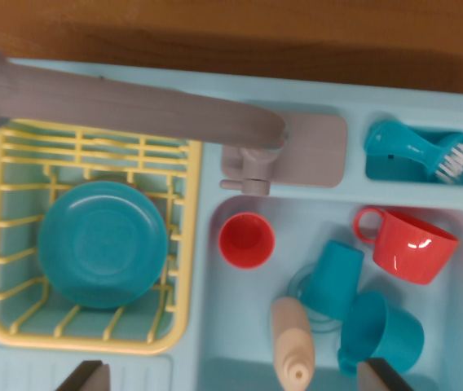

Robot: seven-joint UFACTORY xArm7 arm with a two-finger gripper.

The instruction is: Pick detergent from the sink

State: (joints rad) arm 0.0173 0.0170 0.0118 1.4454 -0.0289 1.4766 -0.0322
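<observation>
Detergent bottle lies crowded among cups, low in my wrist view.

I see the beige detergent bottle (292, 340) lying in the sink (460, 213), its cap toward the bottom edge, between my gripper (235, 377)'s two dark fingertips (85, 376), which stand wide apart with nothing held. The bottle sits toward the wrist view's right of their midpoint, nearer the right tip. My worry: a teal cup (335, 278) lies just beside the bottle and another teal cup (383, 332) close by, so a descending finger could clip one, or nudge the rounded bottle into rolling away.
</observation>
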